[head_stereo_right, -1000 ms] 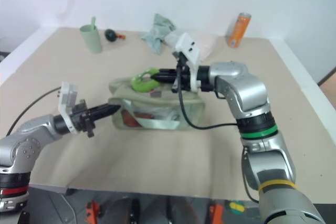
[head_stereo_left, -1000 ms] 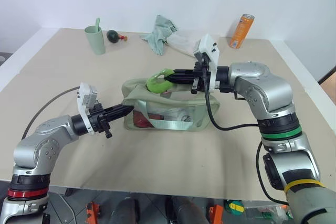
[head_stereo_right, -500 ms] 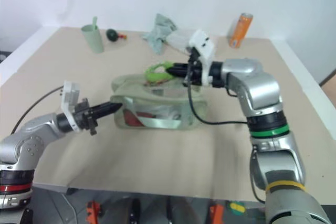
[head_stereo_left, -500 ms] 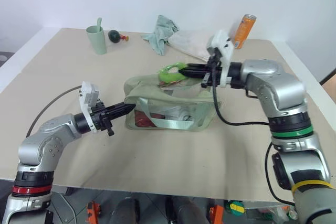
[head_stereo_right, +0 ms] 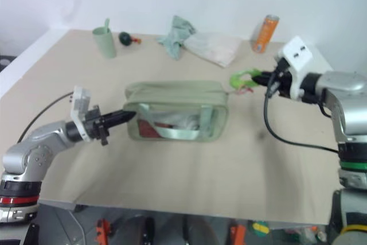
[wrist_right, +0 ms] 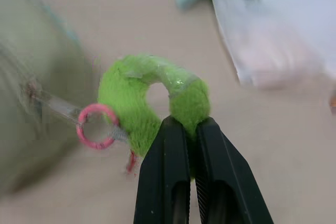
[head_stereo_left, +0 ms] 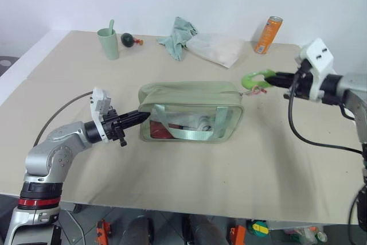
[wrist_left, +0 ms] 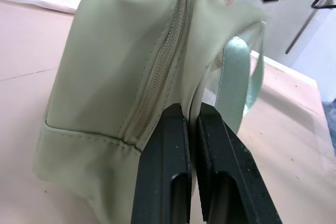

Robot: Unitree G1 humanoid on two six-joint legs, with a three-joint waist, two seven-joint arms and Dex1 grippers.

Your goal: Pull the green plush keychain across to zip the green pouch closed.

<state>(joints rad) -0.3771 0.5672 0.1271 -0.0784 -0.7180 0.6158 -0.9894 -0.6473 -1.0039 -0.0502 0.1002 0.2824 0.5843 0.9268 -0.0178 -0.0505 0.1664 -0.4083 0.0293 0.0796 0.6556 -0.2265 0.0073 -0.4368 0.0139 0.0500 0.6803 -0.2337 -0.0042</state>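
Gripping end, left tool [head_stereo_left: 137,117]: you see its two black fingers pressed together on the fabric at the left end of the green pouch [head_stereo_left: 192,104], just beside the zipper seam; the left wrist view shows the cloth pinched between them.
Green pouch: it sits near the middle of the worktop [head_stereo_left: 189,170], upright on its base, with the top panel flat along its length and red items showing through the clear front side.
Right tool [head_stereo_left: 274,78]: you have its fingers clamped on the green plush keychain [head_stereo_left: 255,80], which hangs in the air just past the pouch's right end, clear of the worktop.
Keychain link: in the right wrist view a pink ring [wrist_right: 96,126] joins the plush to a thin tab leading back toward the pouch.
Change since a second ago: your right tool and the keychain were over the left half of the pouch's top, where the opening gaped; now both are beyond its right end and the top looks drawn shut. Your left tool has kept its place at the left end.
Far side: a pale green cup [head_stereo_left: 108,43] with a spoon, a dark round toy [head_stereo_left: 127,39], a crumpled cloth [head_stereo_left: 181,37], a white bag [head_stereo_left: 217,49] and an orange can [head_stereo_left: 268,34] stand well apart from the pouch.
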